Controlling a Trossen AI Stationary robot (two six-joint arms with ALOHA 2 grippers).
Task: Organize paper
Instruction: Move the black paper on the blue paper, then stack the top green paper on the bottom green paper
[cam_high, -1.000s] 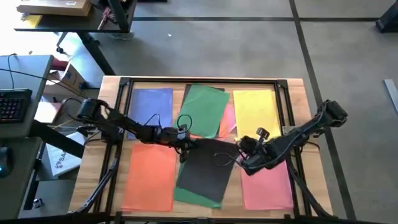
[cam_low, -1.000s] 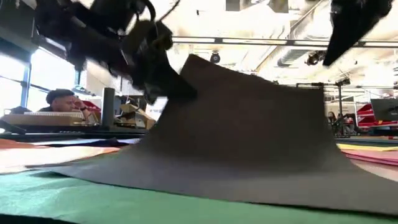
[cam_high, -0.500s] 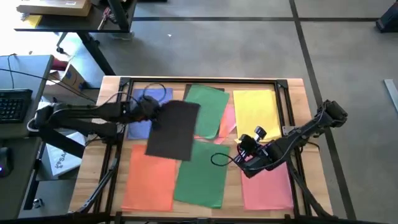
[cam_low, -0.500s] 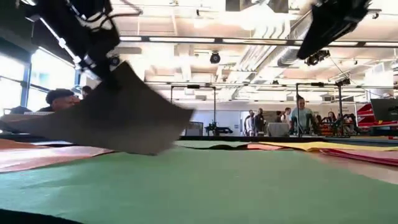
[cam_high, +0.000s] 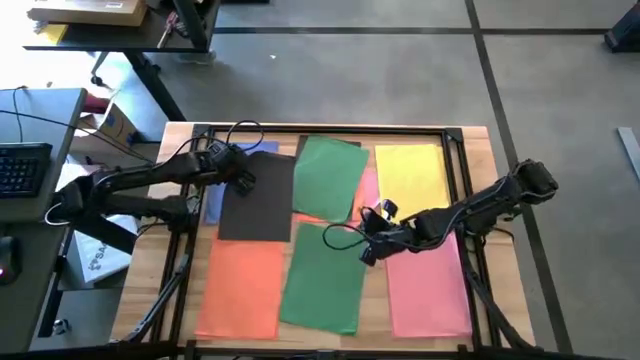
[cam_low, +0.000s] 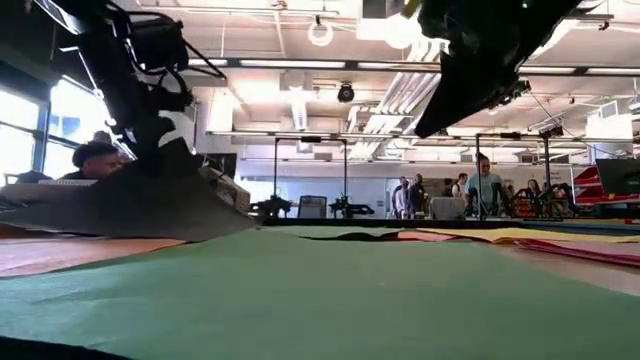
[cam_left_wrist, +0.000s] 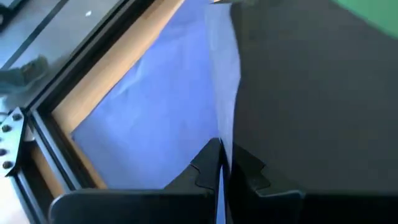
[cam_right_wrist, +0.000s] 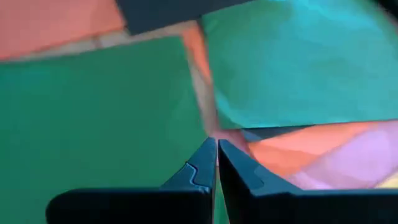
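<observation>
Coloured paper sheets lie flat on the wooden table: blue (cam_high: 212, 200) far left, green (cam_high: 330, 175) far middle, yellow (cam_high: 410, 175) far right, orange (cam_high: 240, 285), green (cam_high: 325, 280) and pink (cam_high: 430, 295) along the near side. A dark grey sheet (cam_high: 258, 200) covers most of the blue one, and my left gripper (cam_high: 243, 172) is shut on it. My right gripper (cam_high: 366, 250) is shut and hangs above the near green sheet's far right corner (cam_right_wrist: 186, 43), touching nothing. My left gripper pinches the dark grey sheet's left edge (cam_left_wrist: 231, 146), near its far left corner, between its two fingers. The fingers come from the table's left, slanting down. The held end is raised, and the sheet (cam_low: 130, 205) slopes down from it, low over the blue sheet (cam_left_wrist: 155, 112).
An orange and a pink sheet (cam_high: 366, 195) stick out from under the far green one. A black frame (cam_high: 330, 130) runs along the table's far edge and sides. Desks and boxes (cam_high: 100, 125) stand left of the table. People show in the room beyond.
My left gripper has carried the dark grey sheet from the table's middle toward the far left, lifting it clear of the near green sheet and lowering it over the blue one. My right gripper has moved toward the table's left and slightly toward its far edge.
</observation>
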